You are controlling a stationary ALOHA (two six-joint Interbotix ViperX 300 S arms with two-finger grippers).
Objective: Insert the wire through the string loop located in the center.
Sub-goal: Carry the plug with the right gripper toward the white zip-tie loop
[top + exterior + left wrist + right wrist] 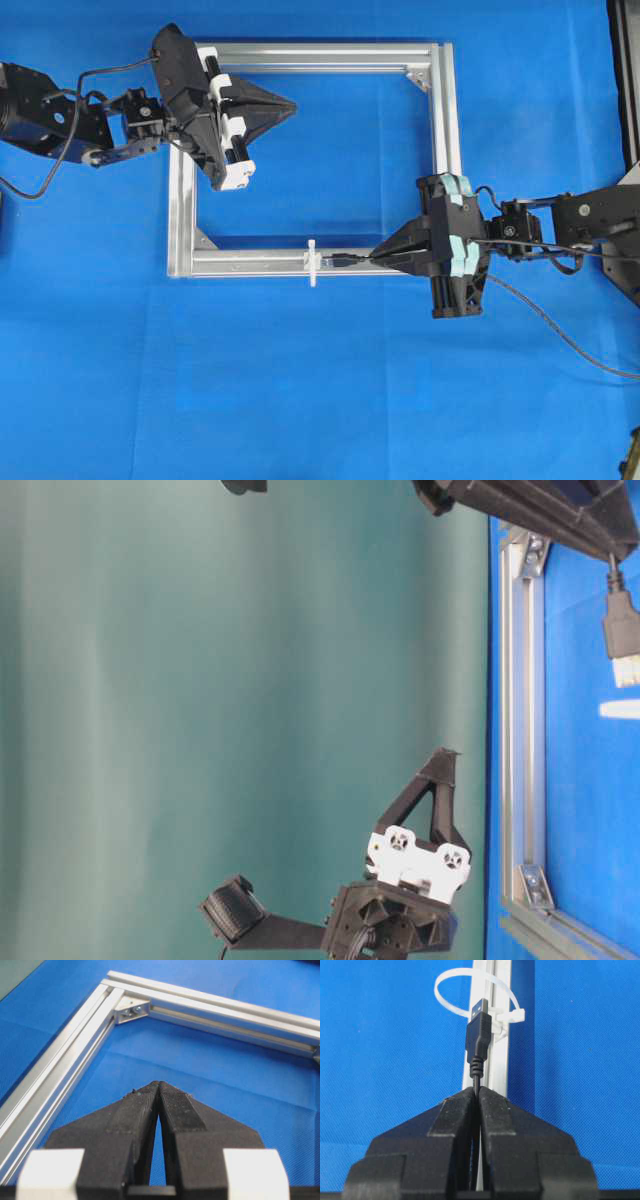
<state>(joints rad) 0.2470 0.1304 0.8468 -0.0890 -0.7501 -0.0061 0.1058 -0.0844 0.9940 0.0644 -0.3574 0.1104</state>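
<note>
One black wire point(479, 1040) is the thing to watch here, pinched just behind its plug by the right gripper point(477, 1091), whose jaws are clenched tight on the thin cable. The plug's metal tip points straight at the string loop point(476, 991), a white band standing up in a ring off the near rail of the silver frame point(495, 1060). From the right wrist view the tip sits in front of the ring's opening, but I cannot tell whether it has entered. From overhead the plug point(343, 261) lies along the near rail, just right of the loop point(313, 262), with a small gap showing between them. The rest of the wire trails off to the right behind the gripper point(377, 257) and curves away across the blue table cover point(300, 400).

The left gripper point(290, 104) hovers at the far left corner of the frame point(440, 120), well apart from the loop. Its jaws are pressed together at the tips with nothing between them, as the left wrist view shows point(159, 1085). Below it there is only blue cloth, with the frame's far rails and a corner bracket point(131, 1010) beyond.

Nothing here serves as a container, and I can read no label or writing on the plug, the frame or the grippers.
</note>
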